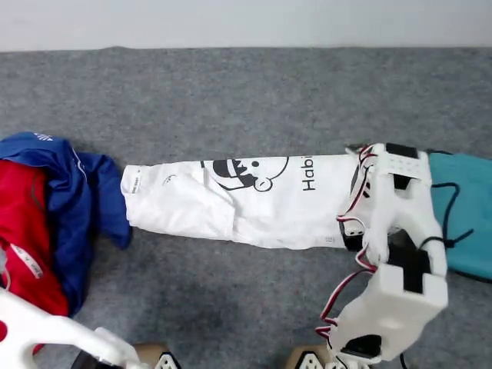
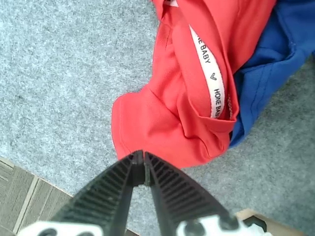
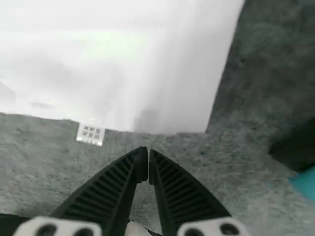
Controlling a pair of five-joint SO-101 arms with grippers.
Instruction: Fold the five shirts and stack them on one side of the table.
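A white shirt [image 1: 246,196] with a black print lies folded into a long strip across the middle of the table. My right gripper [image 3: 147,153] is shut and holds nothing, hovering just off the strip's near right corner, beside its care label [image 3: 91,133]. In the high view that gripper [image 1: 352,240] sits under the right arm. A crumpled red shirt [image 2: 187,98] lies over a blue shirt [image 2: 266,64]. My left gripper [image 2: 142,162] is shut and holds nothing, just short of the red shirt's edge. Both shirts [image 1: 31,223] are heaped at the table's left.
A teal shirt [image 1: 469,211] lies flat at the right edge, partly under the right arm, and its corner [image 3: 305,182] shows near the right gripper. A grey felt cover [image 1: 246,100] spans the table. The table's near edge and the floor [image 2: 15,196] lie close behind the left gripper.
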